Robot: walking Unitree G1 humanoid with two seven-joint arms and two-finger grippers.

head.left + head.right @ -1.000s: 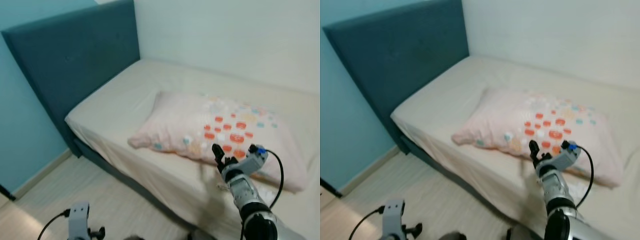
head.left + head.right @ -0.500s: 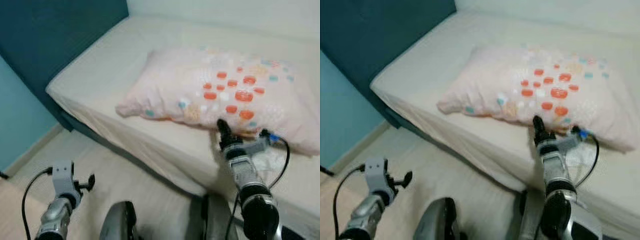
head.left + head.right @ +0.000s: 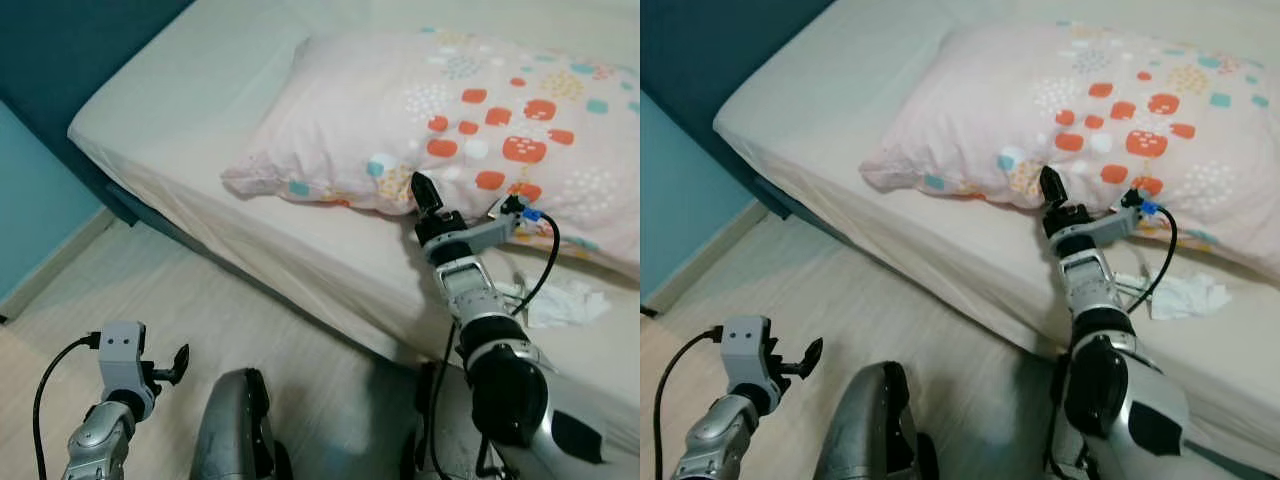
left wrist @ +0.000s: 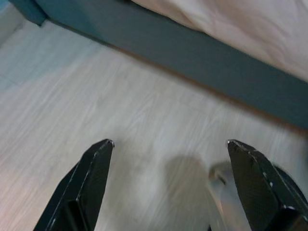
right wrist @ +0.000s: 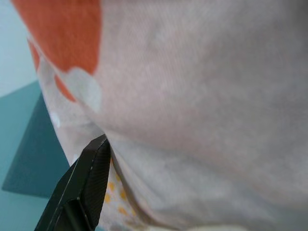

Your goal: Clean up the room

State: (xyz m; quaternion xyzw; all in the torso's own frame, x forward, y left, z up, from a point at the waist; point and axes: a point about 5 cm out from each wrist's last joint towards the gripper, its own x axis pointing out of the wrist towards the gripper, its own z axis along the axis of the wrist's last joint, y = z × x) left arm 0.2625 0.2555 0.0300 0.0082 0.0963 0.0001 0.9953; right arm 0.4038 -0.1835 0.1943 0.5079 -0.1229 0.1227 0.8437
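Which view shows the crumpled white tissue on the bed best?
The left eye view: the crumpled tissue lies whole on the sheet below the pillow, beside the right gripper. The right eye view shows it too, slightly smaller.

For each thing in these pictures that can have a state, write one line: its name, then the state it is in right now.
pillow: lying flat on the bed, near the edge.
bed: covered by a smooth cream sheet.
crumpled tissue: lying on the bed beside the pillow.
right gripper: raised, pressed against the pillow's near edge.
left gripper: open, low over the wooden floor.
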